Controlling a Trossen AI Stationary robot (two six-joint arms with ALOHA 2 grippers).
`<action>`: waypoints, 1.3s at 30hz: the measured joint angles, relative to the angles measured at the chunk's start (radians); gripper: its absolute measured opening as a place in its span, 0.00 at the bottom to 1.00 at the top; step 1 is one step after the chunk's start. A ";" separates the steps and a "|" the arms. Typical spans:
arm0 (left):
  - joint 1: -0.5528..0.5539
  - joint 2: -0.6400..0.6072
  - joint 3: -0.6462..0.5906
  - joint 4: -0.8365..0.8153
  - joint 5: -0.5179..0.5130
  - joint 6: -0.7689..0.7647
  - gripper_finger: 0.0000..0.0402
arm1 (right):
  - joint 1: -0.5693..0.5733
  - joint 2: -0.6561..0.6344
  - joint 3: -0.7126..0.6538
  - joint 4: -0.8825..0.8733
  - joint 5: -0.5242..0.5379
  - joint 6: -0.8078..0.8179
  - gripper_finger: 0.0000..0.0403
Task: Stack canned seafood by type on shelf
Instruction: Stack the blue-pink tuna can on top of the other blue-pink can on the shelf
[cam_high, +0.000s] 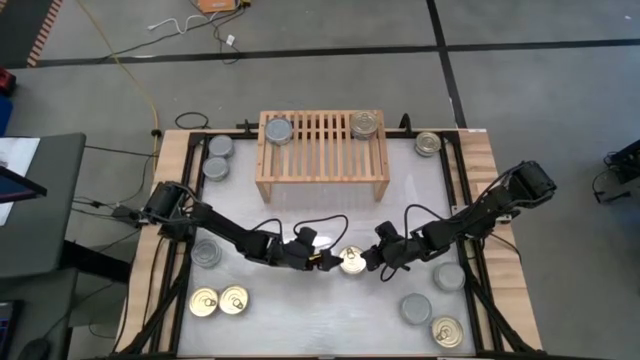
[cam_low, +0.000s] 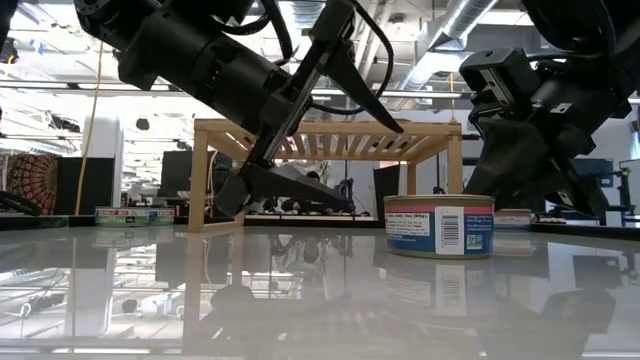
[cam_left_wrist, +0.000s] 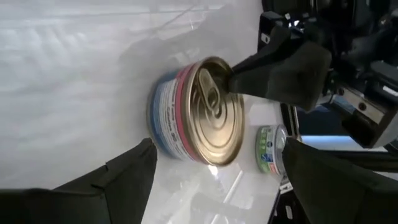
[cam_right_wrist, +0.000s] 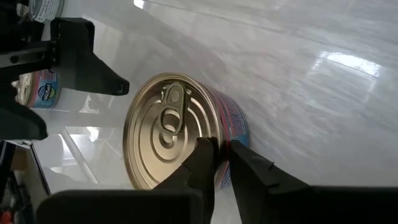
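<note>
Gold-top can upright on table, between both: left gripper spread beside it; right gripper pressed together at rim.

Small green-labelled round tin stands a little way beyond gold-topped can; label text too small to read.

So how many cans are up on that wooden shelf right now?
2 on the shelf: a silver-topped can at its left end and another can at its right, possibly stacked on others.
</note>
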 joint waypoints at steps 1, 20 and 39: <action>-0.001 0.000 0.011 -0.019 -0.001 0.008 0.83 | 0.000 0.000 0.000 0.000 0.000 0.000 0.18; -0.007 0.116 0.174 -0.156 0.072 -0.134 0.83 | 0.000 -0.001 0.000 -0.009 0.000 0.007 0.08; -0.007 0.263 0.195 0.143 0.179 -0.259 0.83 | 0.020 -0.001 0.000 -0.017 0.005 0.010 0.07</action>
